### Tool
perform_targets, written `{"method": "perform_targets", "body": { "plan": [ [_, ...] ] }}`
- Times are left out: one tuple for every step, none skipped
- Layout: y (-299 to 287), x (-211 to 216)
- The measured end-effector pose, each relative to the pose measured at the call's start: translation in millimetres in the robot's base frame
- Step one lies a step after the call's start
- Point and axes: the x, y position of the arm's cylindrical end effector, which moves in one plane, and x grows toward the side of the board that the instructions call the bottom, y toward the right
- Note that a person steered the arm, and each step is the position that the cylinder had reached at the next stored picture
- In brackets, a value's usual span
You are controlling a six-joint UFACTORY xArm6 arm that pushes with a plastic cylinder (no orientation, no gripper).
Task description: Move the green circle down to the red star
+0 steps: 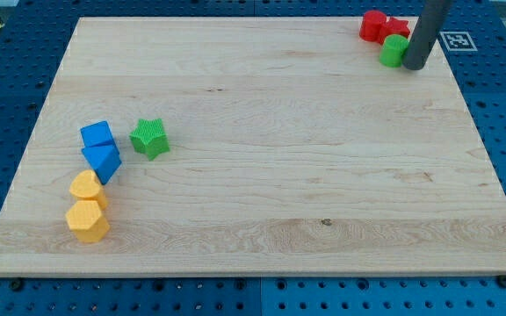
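The green circle (pixel 393 51) sits near the board's top right corner, touching the lower edge of the red star (pixel 397 28). A red round block (pixel 374 25) stands just left of the star. My tip (pixel 414 66) rests on the board right beside the green circle, on its right side, touching or nearly touching it. The rod rises out of the view's top and passes just right of the red star.
A green star (pixel 150 137) lies at the left of the wooden board (pixel 262 158). Beside it are a blue cube (pixel 97 135) and a blue triangular block (pixel 103 160), with two orange blocks (pixel 87 186) (pixel 87 220) below them. A marker tag (pixel 456 40) is off the board's top right.
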Motion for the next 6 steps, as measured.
{"method": "perform_targets", "body": {
  "plan": [
    [4,13],
    [4,28],
    [4,11],
    [4,-4],
    [4,4],
    [-15,40]
  ]
}}
